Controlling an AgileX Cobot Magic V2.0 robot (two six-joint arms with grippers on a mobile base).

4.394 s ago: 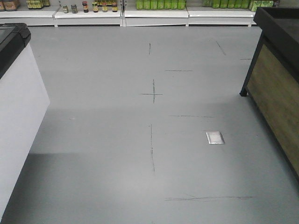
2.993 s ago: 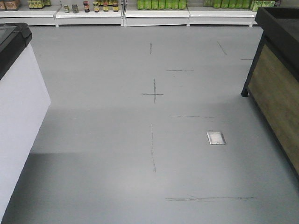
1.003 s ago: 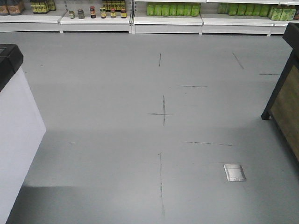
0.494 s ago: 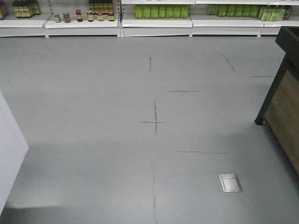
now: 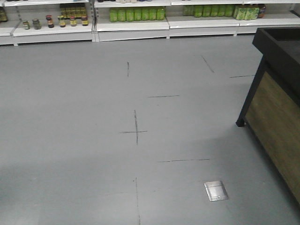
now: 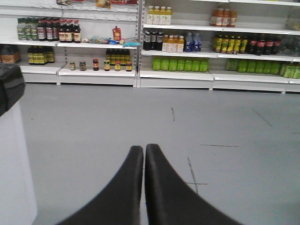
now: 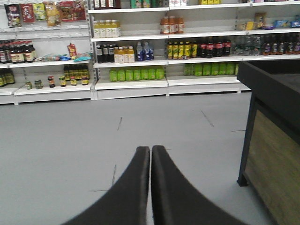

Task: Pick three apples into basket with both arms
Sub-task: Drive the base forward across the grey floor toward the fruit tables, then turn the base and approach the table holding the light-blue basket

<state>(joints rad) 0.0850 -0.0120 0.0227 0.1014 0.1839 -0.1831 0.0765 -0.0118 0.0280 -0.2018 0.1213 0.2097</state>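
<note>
**No apples in view, both jaws closed**

The jaws of the left arm (image 6: 144,151) are pressed together with nothing between them, and so are those of the right arm (image 7: 150,151). Both point forward over the grey floor (image 5: 84,150), toward the shelves (image 5: 131,24) of bottles and jars at the far wall.

The apples and the basket appear in no view. So I cannot say which way they lie from the jaws, nor how the long side of the basket runs. In my judgement the likely place is the stand (image 5: 276,117) with a dark top and wooden side at the right (its top is seen only from the edge and looks black, so whatever it carries is hidden). It shows large in the right wrist view and not at all in the left one, so the right arm is nearer to it. If the fruit is there, the base probably needs to turn or drive to the right before any reach.

At the left edge of the left wrist view stands a white cabinet (image 6: 14,164) with a black top, cut off by the frame. Its upper surface cannot be seen either.
</note>
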